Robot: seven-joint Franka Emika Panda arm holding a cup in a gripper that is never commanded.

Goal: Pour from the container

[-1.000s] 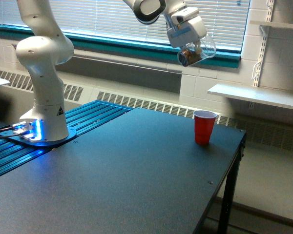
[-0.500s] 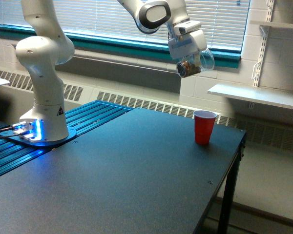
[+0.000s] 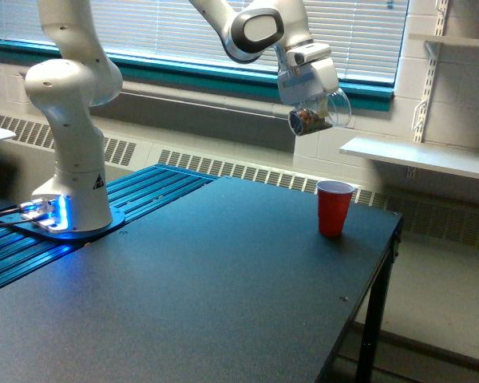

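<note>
Gripper (image 3: pixel 314 114) pinches the clear container (image 3: pixel 319 114), tilted, above the red cup (image 3: pixel 334 207). Cup stands upright on the dark table (image 3: pixel 207 279). Window blinds (image 3: pixel 160 32) and wall shelf (image 3: pixel 419 155) behind.

Your arm (image 3: pixel 72 120) is glossy white, built from rounded, bulging segments. A dark grey ring marks the joint (image 3: pixel 251 30) near the wrist. The pedestal carries a small triangular warning label (image 3: pixel 98 180), and its round base (image 3: pixel 52 217) glows blue. The hand (image 3: pixel 311 112) has a boxy white body.
</note>
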